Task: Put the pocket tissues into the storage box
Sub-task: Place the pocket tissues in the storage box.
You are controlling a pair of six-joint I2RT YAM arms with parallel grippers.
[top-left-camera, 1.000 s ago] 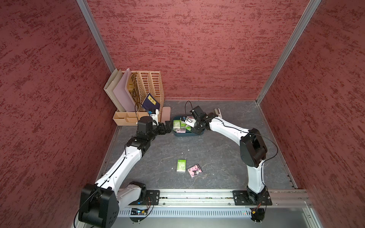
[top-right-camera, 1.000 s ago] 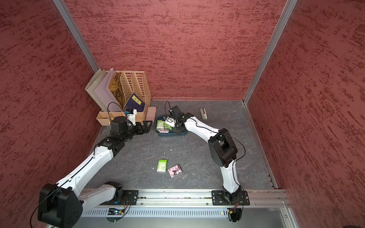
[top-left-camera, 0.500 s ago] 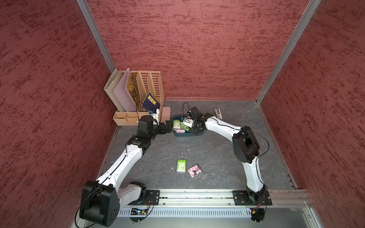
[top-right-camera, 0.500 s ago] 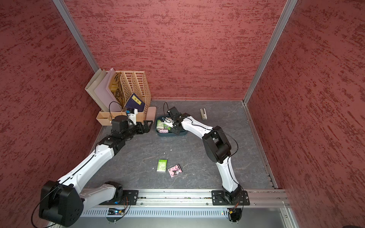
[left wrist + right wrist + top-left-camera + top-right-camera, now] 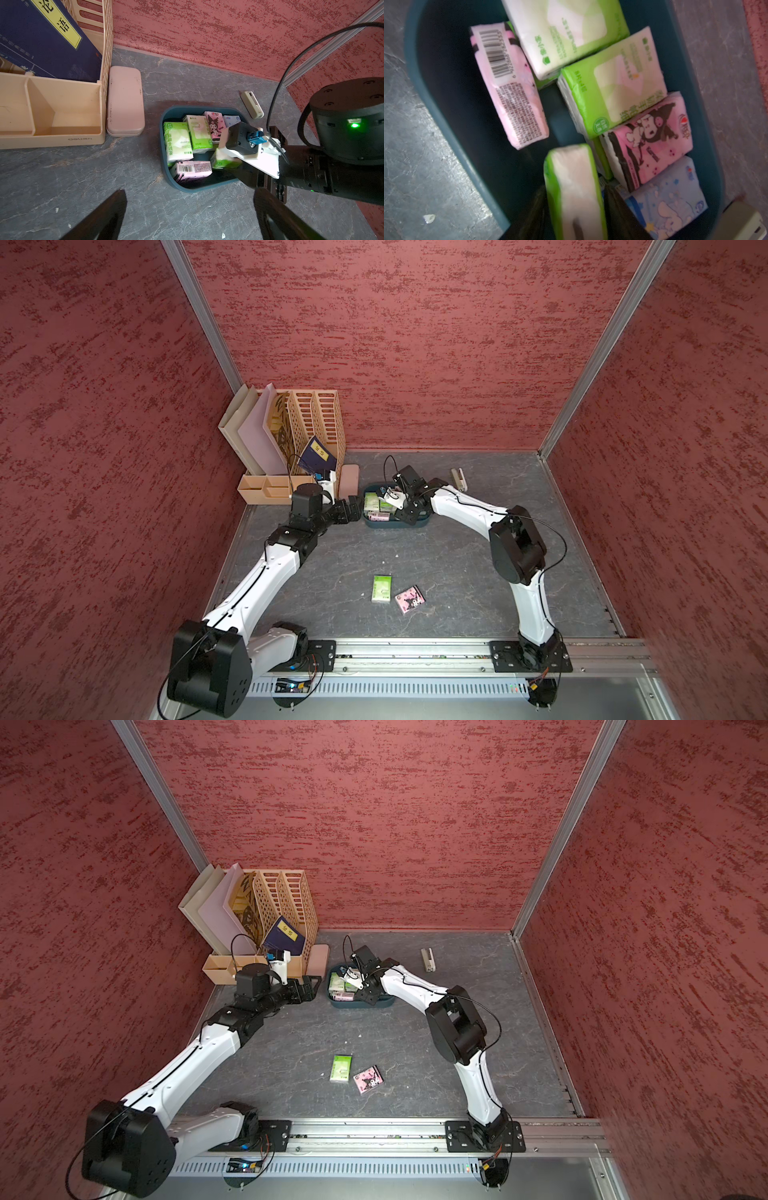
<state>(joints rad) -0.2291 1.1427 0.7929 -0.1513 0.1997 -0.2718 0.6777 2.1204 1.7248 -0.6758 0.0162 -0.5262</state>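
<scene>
Two pocket tissues are lying out on the worktop [image 5: 415,556], well apart from the storage box [image 5: 390,525]: a green packet [image 5: 381,588] and, just beside it, a pink packet [image 5: 410,600]. The storage box is sitting near the back wall, between a slim pink case [image 5: 124,104] and a small beige stapler-like object [image 5: 252,105]. Inside it, several more packets are lying flat or overlapping: two green ones, a pink cartoon one, a light blue one, and a barcode packet [image 5: 508,87] in pink. The right arm's fingers [image 5: 533,214] are reaching down into the storage box and flanking an upright green packet [image 5: 575,176], which is standing on its edge between them. The wrist view is blurring there, so I cannot tell whether they are pinching it or only bracketing it. The left arm's fingers [image 5: 108,216] are hovering just beside the storage box, on the pink case's side, spreading wide and holding nothing.
</scene>
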